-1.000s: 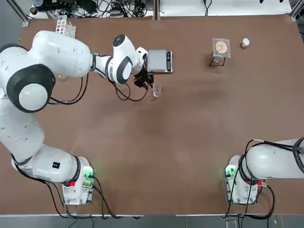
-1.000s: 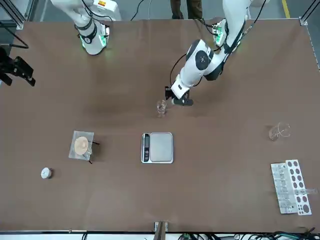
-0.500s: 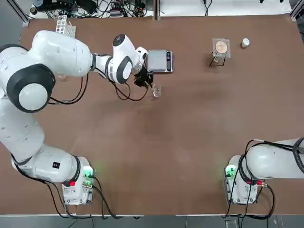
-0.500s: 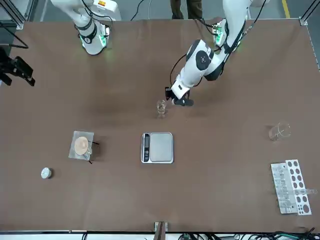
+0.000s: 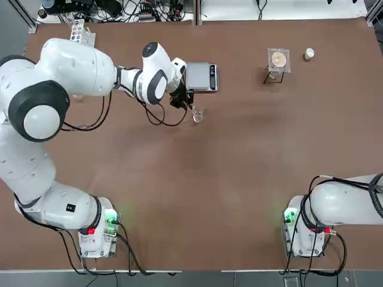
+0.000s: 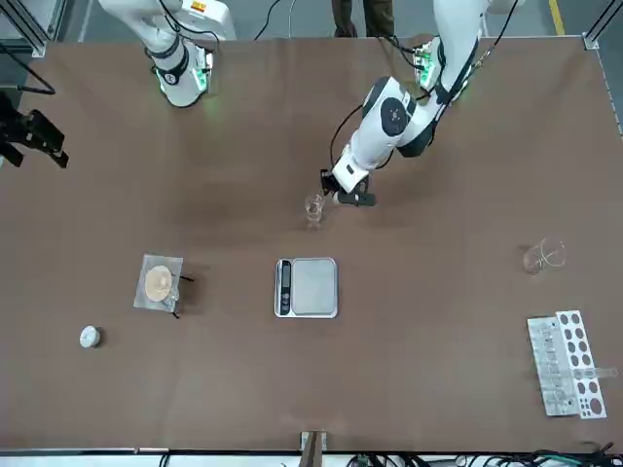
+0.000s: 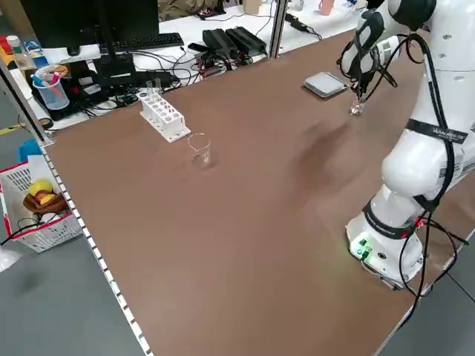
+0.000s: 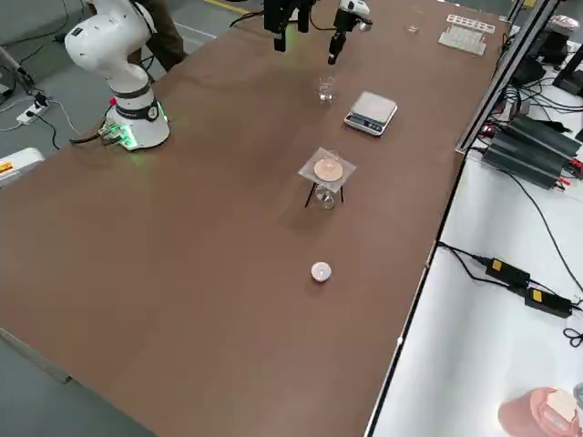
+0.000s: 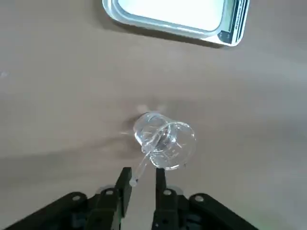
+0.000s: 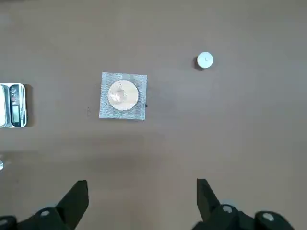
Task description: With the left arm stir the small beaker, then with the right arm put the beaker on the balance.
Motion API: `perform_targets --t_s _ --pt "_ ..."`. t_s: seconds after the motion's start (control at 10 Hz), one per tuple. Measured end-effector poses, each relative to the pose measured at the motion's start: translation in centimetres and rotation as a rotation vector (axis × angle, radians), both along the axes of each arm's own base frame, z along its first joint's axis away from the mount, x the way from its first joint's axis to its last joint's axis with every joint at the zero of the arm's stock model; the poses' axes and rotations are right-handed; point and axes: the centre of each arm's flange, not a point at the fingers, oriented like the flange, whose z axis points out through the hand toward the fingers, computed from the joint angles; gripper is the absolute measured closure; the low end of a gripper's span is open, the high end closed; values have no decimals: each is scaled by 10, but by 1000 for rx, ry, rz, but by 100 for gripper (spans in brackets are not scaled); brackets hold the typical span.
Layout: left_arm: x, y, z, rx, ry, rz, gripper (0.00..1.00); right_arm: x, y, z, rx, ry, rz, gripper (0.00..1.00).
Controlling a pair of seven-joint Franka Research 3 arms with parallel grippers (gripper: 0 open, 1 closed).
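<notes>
The overhead camera looks straight down on the desk with both arm bases at its lower edge. The front camera faces the robot from across, high up, so sides are mirrored. The two side cameras look down diagonally from raised posts at either end. The left wrist camera sits close above the small beaker; the right wrist camera hangs far higher. The balance shows in all six views, only partly in both wrist views.
</notes>
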Motion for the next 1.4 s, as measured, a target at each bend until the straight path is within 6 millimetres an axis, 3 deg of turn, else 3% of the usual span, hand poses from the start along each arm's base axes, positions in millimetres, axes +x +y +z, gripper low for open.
perform_targets --t_s 0.8,1.4 --pt "-1 -3 2 -3 -4 -4 90 0 0 0 0 0 1 0" --pt "0 -10 8 -15 -14 -7 93 0 0 0 0 0 2 0"
